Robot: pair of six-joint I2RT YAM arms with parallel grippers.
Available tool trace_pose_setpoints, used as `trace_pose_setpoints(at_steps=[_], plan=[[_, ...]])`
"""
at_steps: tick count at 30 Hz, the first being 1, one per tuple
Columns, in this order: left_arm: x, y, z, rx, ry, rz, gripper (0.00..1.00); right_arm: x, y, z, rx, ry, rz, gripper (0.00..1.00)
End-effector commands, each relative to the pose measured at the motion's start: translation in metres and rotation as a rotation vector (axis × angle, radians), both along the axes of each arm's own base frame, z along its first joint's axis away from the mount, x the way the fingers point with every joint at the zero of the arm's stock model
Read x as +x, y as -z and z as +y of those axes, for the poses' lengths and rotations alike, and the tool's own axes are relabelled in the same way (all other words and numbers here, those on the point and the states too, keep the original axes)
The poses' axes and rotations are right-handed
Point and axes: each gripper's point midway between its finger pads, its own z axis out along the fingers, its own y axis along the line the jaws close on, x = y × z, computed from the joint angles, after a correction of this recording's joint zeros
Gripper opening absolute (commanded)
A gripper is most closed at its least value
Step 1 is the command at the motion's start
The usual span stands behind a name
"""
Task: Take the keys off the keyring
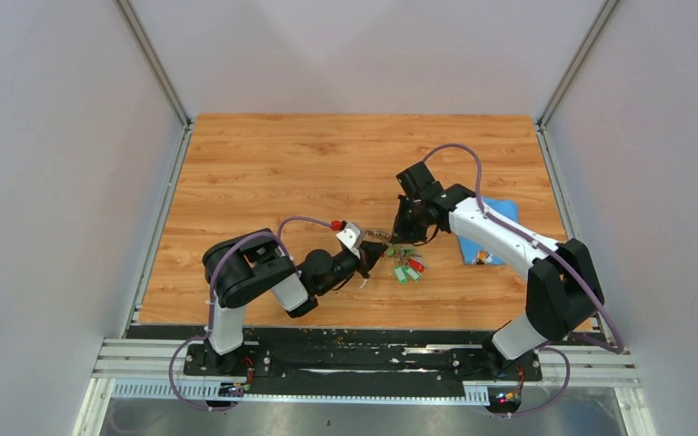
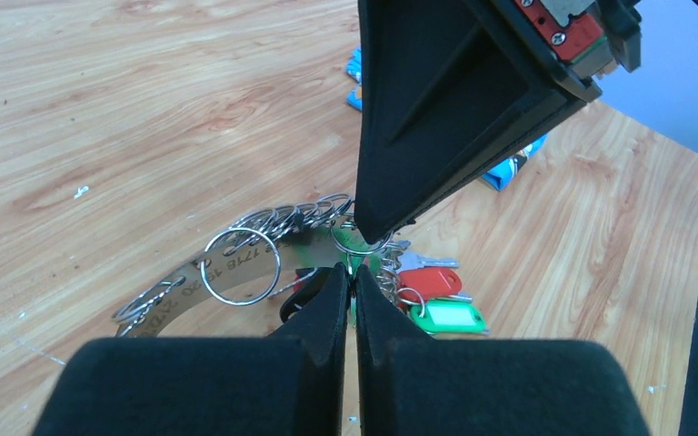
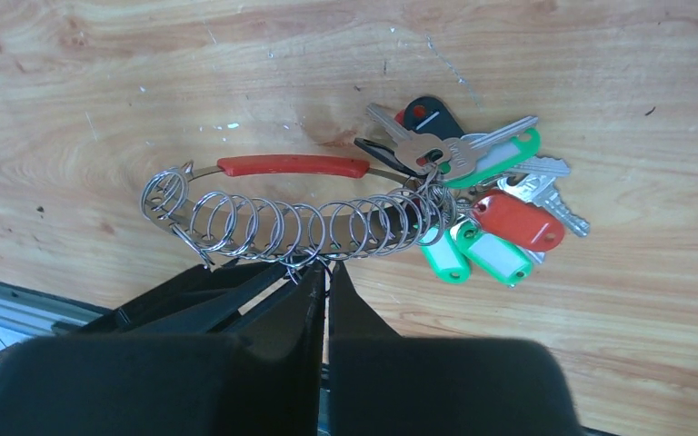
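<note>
— Left claw (image 2: pixel 353 282)?
— Shut, pads flat together, only a hairline between. Hard to tell about any wire pinched in there. Tips right up against the keyring (image 3: pixel 293 165), just ahead.

— And the right claw (image 3: pixel 324 272)?
— Closed too, tips nipped on one loop of the coil, by the look of it. Comes down from above the left claw, nearly tip to tip with it.

— The keys (image 3: pixel 509 221)?
— Bunched at one end of the ring, off to the right of the right claw's tips, just beyond the left one's. Green and red tags, lying on the table (image 1: pixel 264 173). Threaded on, every one, as far as shown.

— So how to do this step well?
— Probably pin one loop firmly with one claw, then walk a single key round the wire with the other. No tugging at the whole bunch. Grip on metal, not on a plastic tag. Mind the springy loops: likely to slip or snap back. Leave alone the blue cloth (image 1: pixel 506 212) behind the right claw.
</note>
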Motion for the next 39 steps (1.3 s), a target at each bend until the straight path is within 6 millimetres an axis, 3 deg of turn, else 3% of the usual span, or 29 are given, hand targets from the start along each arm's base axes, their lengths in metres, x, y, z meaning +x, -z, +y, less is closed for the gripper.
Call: trace_pose_setpoints(at_steps=[1,9,21,39], plan=[[-0.006,0.007,0.003,0.067,0.059,-0.054,0.00,-0.005,0.003,-0.020,-0.057,-0.120,-0.023,0.01],[-0.010,0.010,0.003,0.111,0.105,-0.077,0.00,-0.002,-0.004,-0.030,-0.141,-0.275,-0.067,0.00],[-0.009,0.012,0.001,0.161,0.163,-0.076,0.00,-0.007,0.000,-0.027,-0.252,-0.462,-0.072,0.01],[-0.033,0.019,-0.031,0.164,0.394,-0.021,0.00,-0.001,-0.014,-0.021,-0.136,-0.184,-0.103,0.01]])
